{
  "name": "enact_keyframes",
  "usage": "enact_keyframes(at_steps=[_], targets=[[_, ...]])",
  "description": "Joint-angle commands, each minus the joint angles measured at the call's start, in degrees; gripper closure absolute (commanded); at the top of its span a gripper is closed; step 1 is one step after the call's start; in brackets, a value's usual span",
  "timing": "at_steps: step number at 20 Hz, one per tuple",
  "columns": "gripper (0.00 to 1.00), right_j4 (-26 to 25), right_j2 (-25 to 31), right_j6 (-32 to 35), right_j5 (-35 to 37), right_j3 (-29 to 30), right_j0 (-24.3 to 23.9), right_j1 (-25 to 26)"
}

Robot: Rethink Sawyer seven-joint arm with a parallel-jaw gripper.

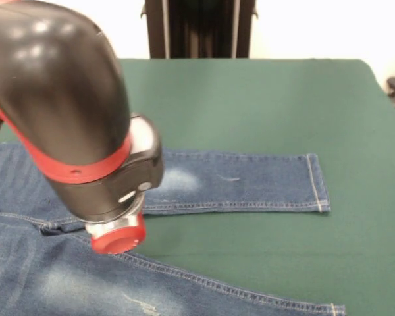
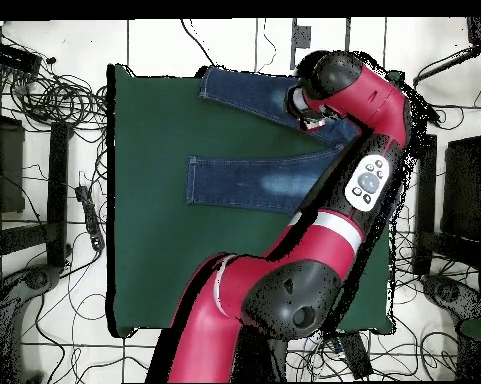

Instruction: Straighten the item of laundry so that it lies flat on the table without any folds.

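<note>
While the jeans [image 1: 250, 184] lie spread, the arm [image 1: 66, 112] bends low over them.

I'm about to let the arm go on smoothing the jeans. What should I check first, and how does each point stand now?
1. Far leg of the jeans flat to its cuff: ok.
2. Near leg flat: cannot tell, cut off by the front view's edge.
3. Legs apart, no overlap: ok.
4. Jeans wholly on the table: not ok, overhead the upper leg reaches the edge.
5. Gripper state: cannot tell.
6. Waist flat: cannot tell, the arm hides it.
</note>
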Motion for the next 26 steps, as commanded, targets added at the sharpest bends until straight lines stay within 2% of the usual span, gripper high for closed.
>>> enact_keyframes(at_steps=[1,4,11,15,20,26], targets=[[1.0,-0.9,7.9,16.3,1.0,10.5,2.8,-2.2],[1.0,-1.7,8.9,15.6,0.7,13.2,3.7,-3.8],[1.0,-2.4,12.9,14.4,-2.0,30.2,10.3,-13.2],[1.0,-0.3,15.1,16.1,-4.9,35.5,12.9,-14.6],[1.0,0.4,16.8,16.9,-6.1,39.3,14.5,-15.8],[1.0,0.1,17.6,18.0,-7.0,37.7,14.4,-14.3]])
